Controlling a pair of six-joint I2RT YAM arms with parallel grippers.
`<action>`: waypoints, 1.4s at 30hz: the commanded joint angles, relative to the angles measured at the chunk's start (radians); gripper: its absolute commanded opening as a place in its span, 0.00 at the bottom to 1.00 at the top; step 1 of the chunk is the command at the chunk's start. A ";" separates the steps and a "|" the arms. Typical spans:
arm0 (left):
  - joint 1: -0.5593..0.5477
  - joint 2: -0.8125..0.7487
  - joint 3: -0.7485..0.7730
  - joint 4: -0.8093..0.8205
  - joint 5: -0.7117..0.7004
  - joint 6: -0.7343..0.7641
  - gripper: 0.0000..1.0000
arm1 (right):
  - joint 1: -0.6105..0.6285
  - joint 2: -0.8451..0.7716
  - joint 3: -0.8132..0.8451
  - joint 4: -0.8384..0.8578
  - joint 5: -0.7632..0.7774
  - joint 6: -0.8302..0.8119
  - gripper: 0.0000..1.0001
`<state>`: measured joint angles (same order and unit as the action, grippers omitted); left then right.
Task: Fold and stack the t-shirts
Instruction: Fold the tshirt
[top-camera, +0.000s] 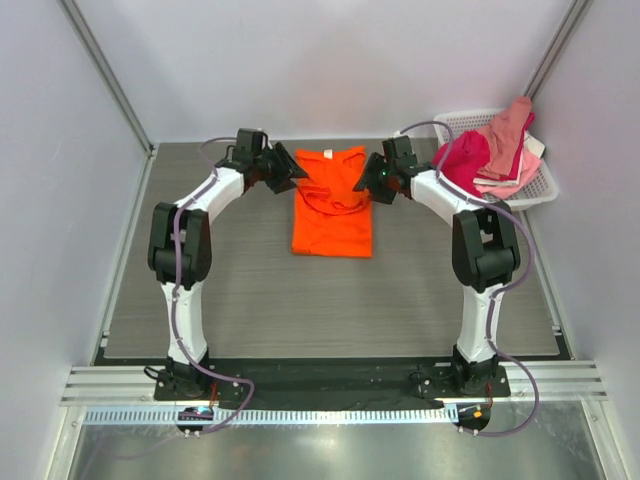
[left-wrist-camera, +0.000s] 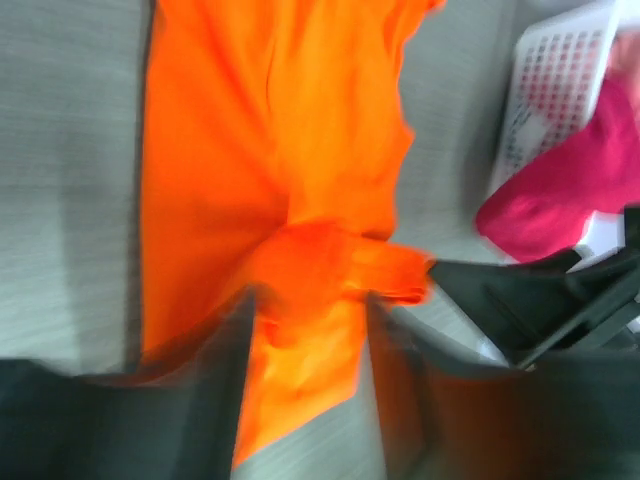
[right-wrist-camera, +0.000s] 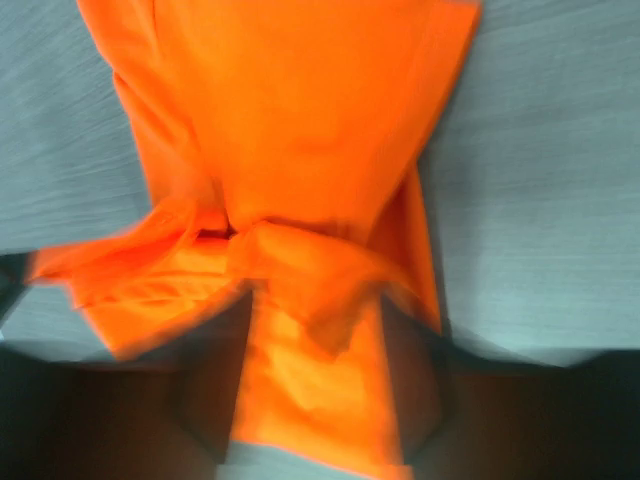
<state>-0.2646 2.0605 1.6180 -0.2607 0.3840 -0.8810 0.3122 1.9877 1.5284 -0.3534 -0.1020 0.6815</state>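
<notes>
Tucking orange t-shirt (top-camera: 332, 215) sleeves at upper centre, left gripper (top-camera: 298, 172) and right gripper (top-camera: 364, 180) are needing level release; pinching or not, I cannot tell.

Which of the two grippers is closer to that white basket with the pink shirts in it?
The right gripper. It is at the orange t-shirt's edge nearest the white basket; the left gripper is at the shirt's opposite edge, farther away.

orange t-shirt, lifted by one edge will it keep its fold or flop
Probably floppy: the orange t-shirt lies flat with sleeves crumpled inward, so it likely drapes and unfolds. Looks thin, so probably light; pushed, it may bunch.
</notes>
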 joint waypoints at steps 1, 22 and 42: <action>0.030 0.101 0.126 -0.037 0.072 0.017 0.55 | -0.022 0.043 0.116 -0.005 -0.016 -0.022 0.68; -0.076 -0.316 -0.615 0.156 -0.037 0.047 0.59 | 0.044 -0.300 -0.620 0.263 -0.148 0.018 0.57; -0.079 -0.237 -0.682 0.304 -0.056 -0.006 0.17 | 0.045 -0.274 -0.662 0.332 -0.131 0.046 0.01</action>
<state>-0.3447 1.8046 0.9436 -0.0299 0.3355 -0.8799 0.3561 1.7157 0.8639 -0.0601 -0.2420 0.7242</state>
